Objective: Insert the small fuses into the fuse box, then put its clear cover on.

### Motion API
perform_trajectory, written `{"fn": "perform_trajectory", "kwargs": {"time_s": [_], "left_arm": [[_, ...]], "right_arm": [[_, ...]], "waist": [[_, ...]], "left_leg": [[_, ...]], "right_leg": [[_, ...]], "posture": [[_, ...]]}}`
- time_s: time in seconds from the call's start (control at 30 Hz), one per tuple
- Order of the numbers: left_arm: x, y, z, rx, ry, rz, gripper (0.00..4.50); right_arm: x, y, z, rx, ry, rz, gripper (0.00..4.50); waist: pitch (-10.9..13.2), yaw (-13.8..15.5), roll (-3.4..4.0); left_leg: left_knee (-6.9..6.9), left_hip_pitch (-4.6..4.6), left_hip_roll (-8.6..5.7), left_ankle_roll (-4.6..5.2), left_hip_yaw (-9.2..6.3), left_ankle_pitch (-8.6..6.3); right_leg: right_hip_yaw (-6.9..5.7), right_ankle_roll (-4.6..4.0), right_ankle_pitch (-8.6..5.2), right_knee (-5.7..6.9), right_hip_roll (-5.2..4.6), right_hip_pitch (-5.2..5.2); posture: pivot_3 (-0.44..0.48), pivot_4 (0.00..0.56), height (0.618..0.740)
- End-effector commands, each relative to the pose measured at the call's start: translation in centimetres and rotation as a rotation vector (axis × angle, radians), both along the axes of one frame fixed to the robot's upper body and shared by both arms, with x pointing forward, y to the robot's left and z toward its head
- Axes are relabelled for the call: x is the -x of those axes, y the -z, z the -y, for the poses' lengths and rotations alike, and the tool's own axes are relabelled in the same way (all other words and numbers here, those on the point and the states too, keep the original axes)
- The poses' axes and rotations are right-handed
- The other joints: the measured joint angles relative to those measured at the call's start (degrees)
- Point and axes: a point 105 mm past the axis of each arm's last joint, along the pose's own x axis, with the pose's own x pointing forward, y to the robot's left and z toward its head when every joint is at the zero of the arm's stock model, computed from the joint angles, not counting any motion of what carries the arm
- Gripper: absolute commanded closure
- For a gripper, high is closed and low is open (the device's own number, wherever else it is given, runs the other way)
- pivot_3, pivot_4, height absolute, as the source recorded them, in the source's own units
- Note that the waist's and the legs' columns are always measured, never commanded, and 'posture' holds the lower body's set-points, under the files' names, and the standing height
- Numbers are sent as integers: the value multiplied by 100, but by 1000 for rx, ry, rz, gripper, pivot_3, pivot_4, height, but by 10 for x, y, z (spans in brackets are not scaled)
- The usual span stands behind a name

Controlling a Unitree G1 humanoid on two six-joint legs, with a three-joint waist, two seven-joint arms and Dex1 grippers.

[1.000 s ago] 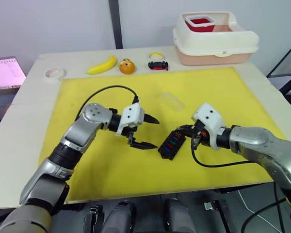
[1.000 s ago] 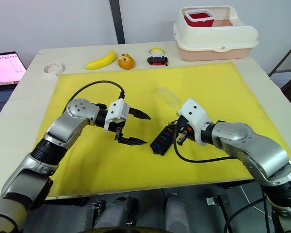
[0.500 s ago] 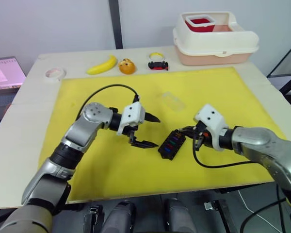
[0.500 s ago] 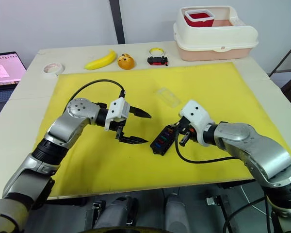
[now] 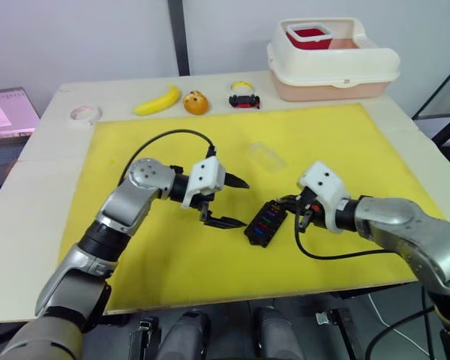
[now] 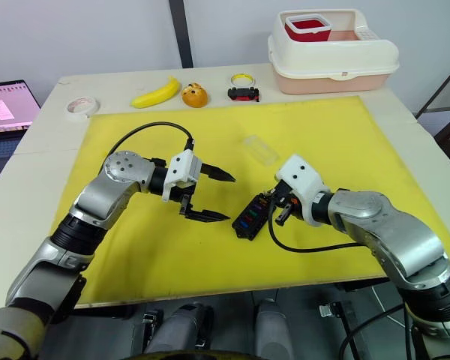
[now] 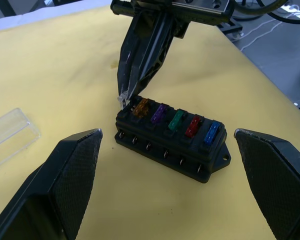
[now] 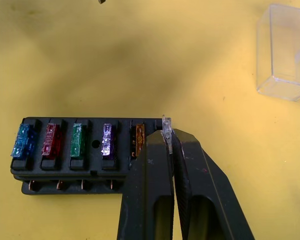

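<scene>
Yellow matting is carrying the fuse box (image 5: 265,223), five fuses (image 8: 76,139) sitting in it. Right gripper (image 8: 169,139) is pinching a clear fuse (image 8: 166,131) at its end slot. Left gripper (image 5: 226,202) is hanging spread beside it; cover (image 5: 266,157) is lying apart.

Silver-grey jointed arms carry white wrist housings, looping black cables and pointed black jaws.

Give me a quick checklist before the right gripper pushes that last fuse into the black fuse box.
1. Pale translucent fuse pinched in right gripper: ok.
2. Fuse over the empty end slot of the black slotted fuse box: ok.
3. Blue, red, green, purple, orange fuses seated: ok.
4. Left gripper open, apart from the box: ok.
5. Clear plastic cover lying on the yellow mat, untouched: ok.
6. Fuse prongs aligned with slot: cannot tell.
</scene>
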Motion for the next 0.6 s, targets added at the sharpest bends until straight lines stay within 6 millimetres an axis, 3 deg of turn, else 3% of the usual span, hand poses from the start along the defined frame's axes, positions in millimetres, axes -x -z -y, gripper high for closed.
{"fn": "perform_trajectory", "kwargs": {"time_s": [0.03, 0.6], "left_arm": [[3, -10, 1, 21, 8, 39, 33], [1, -12, 3, 28, 5, 43, 33]], "right_arm": [[1, -3, -1, 13, -9, 21, 4500], [0, 2, -4, 26, -23, 6, 4500]], "waist": [[0, 0, 0], [-1, -1, 0]], "left_leg": [[0, 0, 0, 0, 0, 0], [2, 1, 0, -1, 0, 0]], "right_leg": [[0, 0, 0, 0, 0, 0], [0, 0, 0, 2, 0, 0]], "posture": [[0, 150, 740], [0, 150, 740]]}}
